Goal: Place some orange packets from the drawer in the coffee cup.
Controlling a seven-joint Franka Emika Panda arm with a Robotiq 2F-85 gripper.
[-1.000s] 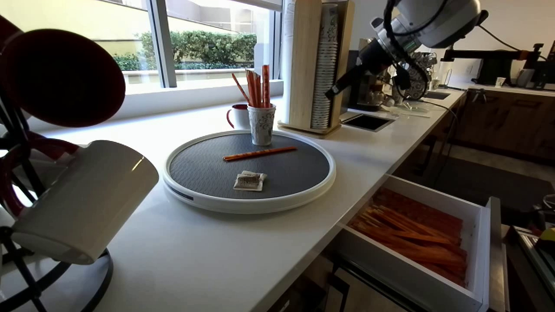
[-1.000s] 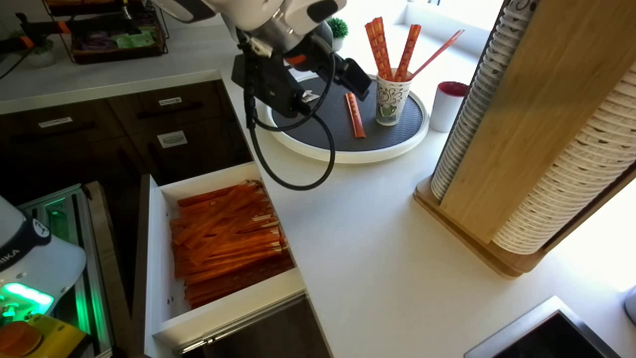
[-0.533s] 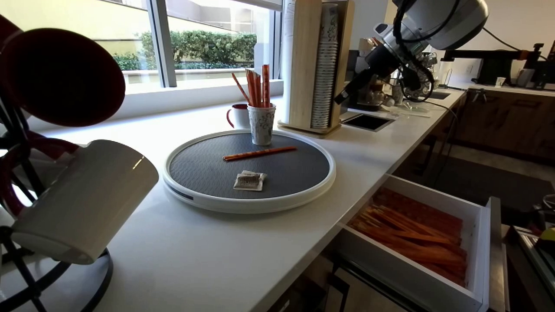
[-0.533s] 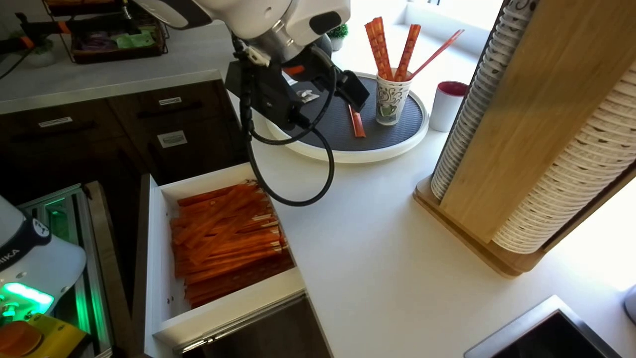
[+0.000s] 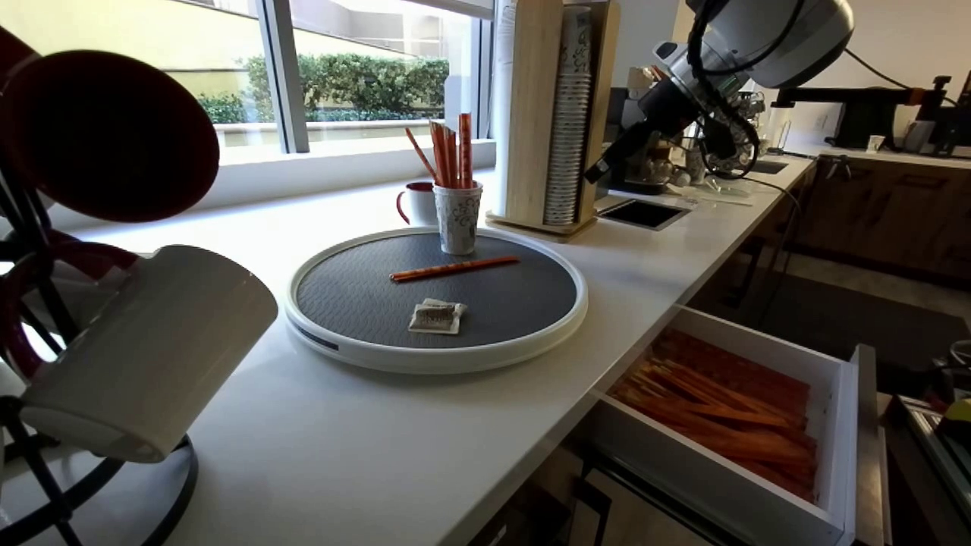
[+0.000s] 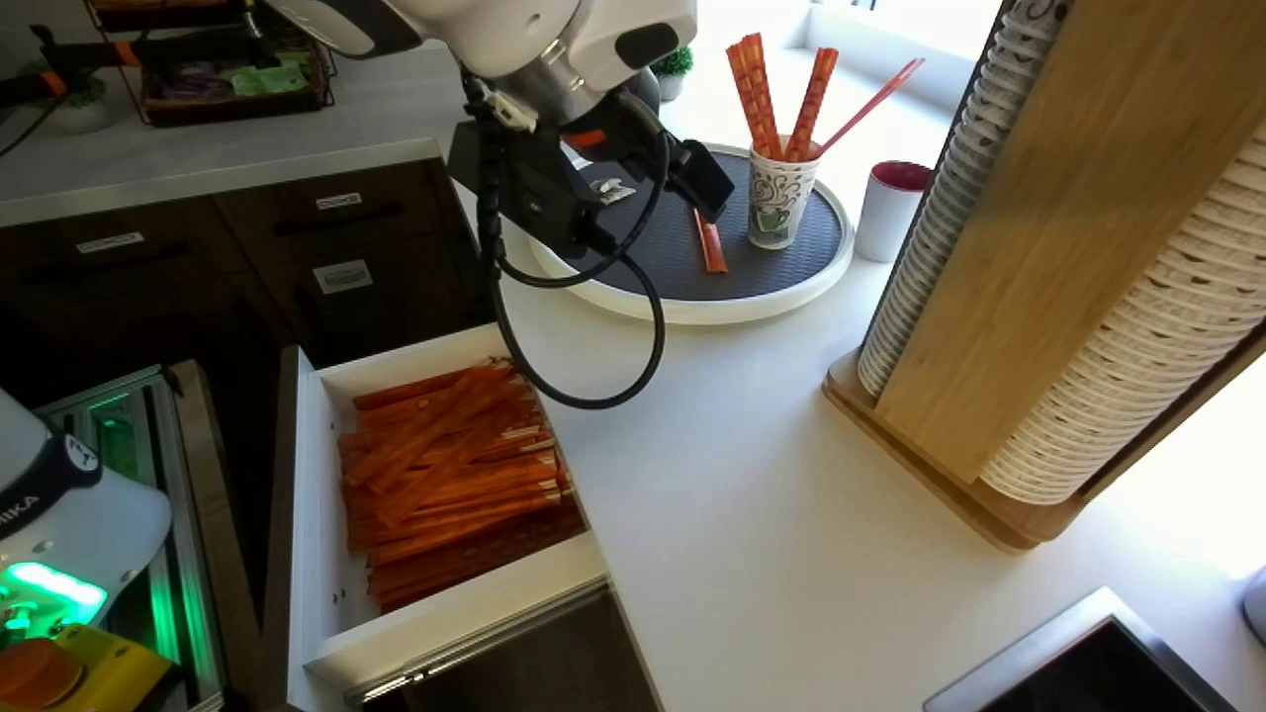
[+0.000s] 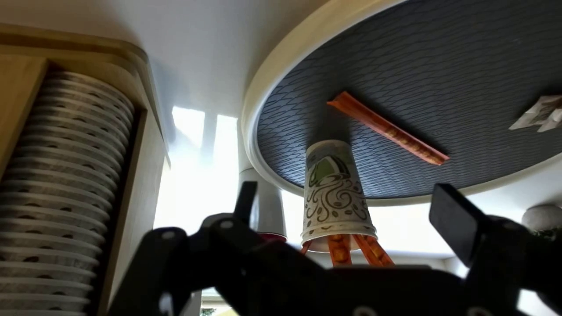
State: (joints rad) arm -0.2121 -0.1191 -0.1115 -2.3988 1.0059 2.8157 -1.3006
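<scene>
Packets, orange and stick-thin, fill the pulled-out drawer in a loose heap, lower left of the frame in an exterior view. More of them stand, leaning apart, in the patterned paper coffee cup, itself upright on a round, dark-topped turntable. A single packet lies flat on the turntable, near the cup but apart from it, and small pale sachets rest on the same surface, lower in that exterior frame. The gripper hangs above the counter, upper middle of the frame in an exterior view, where it covers one end of the single packet. Its fingers stand wide apart; in the wrist view, which shows the scene upside down, the cup appears beyond the gap between them. Just beside the turntable is a white mug with a red inside. A wooden holder with stacked paper cups takes up the upper right in an exterior view. A larger pale mug is tilted at lower left in an exterior view, beneath a window.
</scene>
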